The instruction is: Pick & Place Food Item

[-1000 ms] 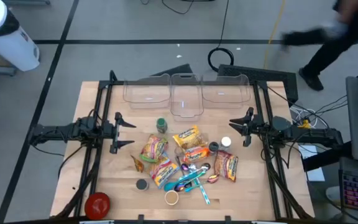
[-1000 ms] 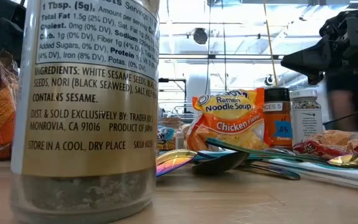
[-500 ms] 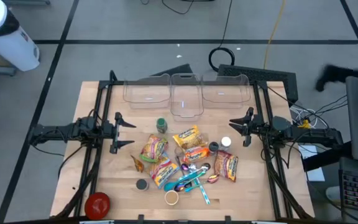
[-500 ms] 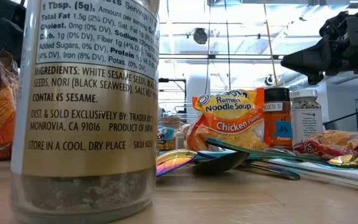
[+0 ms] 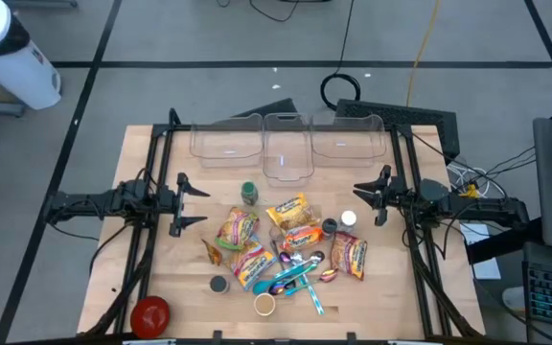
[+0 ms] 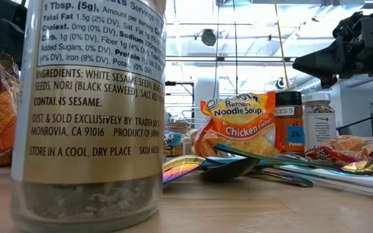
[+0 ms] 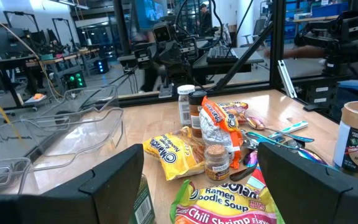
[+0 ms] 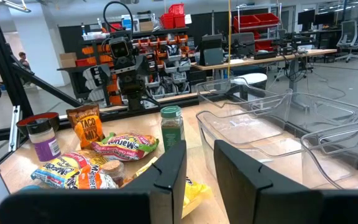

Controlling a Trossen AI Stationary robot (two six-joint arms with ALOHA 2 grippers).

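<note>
Several ramen packets lie flat in a heap at the table's middle: a yellow one (image 5: 288, 209), orange ones (image 5: 239, 228) (image 5: 300, 237) (image 5: 253, 265) and one at the right (image 5: 350, 255). My left gripper (image 5: 186, 202) is open and empty at the heap's left, level above the table. Its view looks over the yellow packet (image 7: 169, 152) and a shrimp packet (image 7: 229, 202). My right gripper (image 5: 376, 195) is part open and empty at the heap's right. Its view shows a green-lidded jar (image 8: 171, 126).
Three clear bins (image 5: 226, 141) (image 5: 287, 149) (image 5: 348, 137) stand along the far edge. Spice jars (image 5: 249, 194) (image 5: 349, 219) (image 5: 219, 285), coloured spoons (image 5: 300, 278), a tan-lidded seasoning jar and a red bowl (image 5: 149, 314) stand around the heap. A seasoning jar (image 6: 89, 110) fills the low view's left.
A person beyond the table's far right corner has walked out of view. Both arms and the things on the table have kept still.
</note>
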